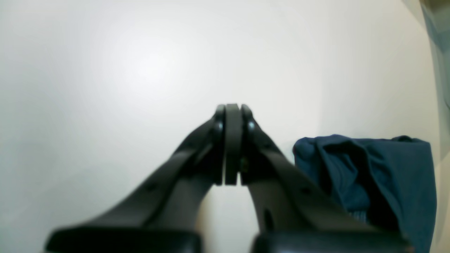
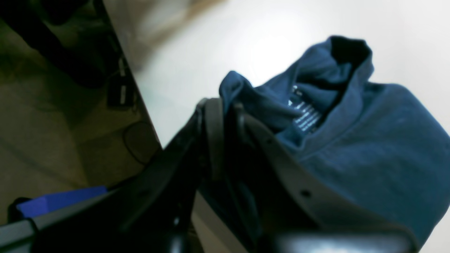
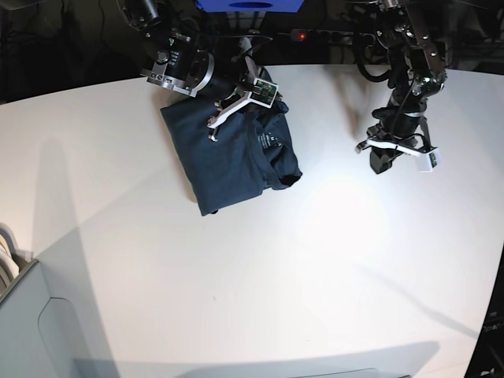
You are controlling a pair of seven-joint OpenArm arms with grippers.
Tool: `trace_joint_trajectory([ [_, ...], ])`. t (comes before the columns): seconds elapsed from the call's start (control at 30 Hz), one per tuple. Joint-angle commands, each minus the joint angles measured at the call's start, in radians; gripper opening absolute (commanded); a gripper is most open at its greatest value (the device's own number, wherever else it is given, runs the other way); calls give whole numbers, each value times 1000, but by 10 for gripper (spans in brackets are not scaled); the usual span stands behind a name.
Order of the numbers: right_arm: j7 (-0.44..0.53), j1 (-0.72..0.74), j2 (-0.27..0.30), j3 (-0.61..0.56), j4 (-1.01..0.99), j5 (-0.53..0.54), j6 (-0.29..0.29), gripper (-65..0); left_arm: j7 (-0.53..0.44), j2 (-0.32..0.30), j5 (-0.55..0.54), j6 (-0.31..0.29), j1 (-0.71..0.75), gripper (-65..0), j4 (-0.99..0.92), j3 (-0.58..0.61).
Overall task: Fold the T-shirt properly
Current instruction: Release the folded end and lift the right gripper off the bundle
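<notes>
— Right pincer point(image 2: 225, 116), filling the lower middle of my wrist view, is clenched on nothing, above a bunched edge of the T-shirt point(image 3: 232, 153), which lies part-folded on the counter point(image 3: 252, 260), upper middle.

— Left pincer point(image 1: 232, 140)?

— Clenched on nothing, right of frame.

— Next?

— I'd carry that edge across. White neck label point(image 2: 306, 117): print unreadable.

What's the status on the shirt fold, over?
Left gripper shut, empty, over bare table. Right gripper shut, empty, over T-shirt edge. Shirt folded compact. Nothing in the way.
</notes>
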Motion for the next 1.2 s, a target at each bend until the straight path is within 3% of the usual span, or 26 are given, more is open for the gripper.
trace_joint_trajectory([
  [0.0, 19, 3, 1, -4, 1, 19, 12, -637, -18, -7, -10, -10, -6, -650, 17, -2],
  [0.1, 19, 7, 2, -4, -30, 19, 12, -544, -18, -7, -10, -10, -6, -650, 19, -2],
  [0.3, 19, 3, 21, -31, -30, 19, 12, -281, -18, -9, -10, -10, -6, -650, 23, -4],
  [0.37, 26, 5, 41, -50, 4, 19, 12, -243, -18, -9, -10, -10, -7, -650, 23, -4],
  [0.5, 29, 10, 57, -13, 99, 20, 12, -242, -18, -9, -10, -10, -7, -650, 23, -13],
  [0.77, 19, 56, 10, 115, 61, 20, 12, -240, -18, -7, -10, -10, -4, -650, 23, -91],
  [1.17, 30, 57, 1, -111, -143, 22, 12, -236, -18, -6, -10, -10, 0, -650, 23, -122],
])
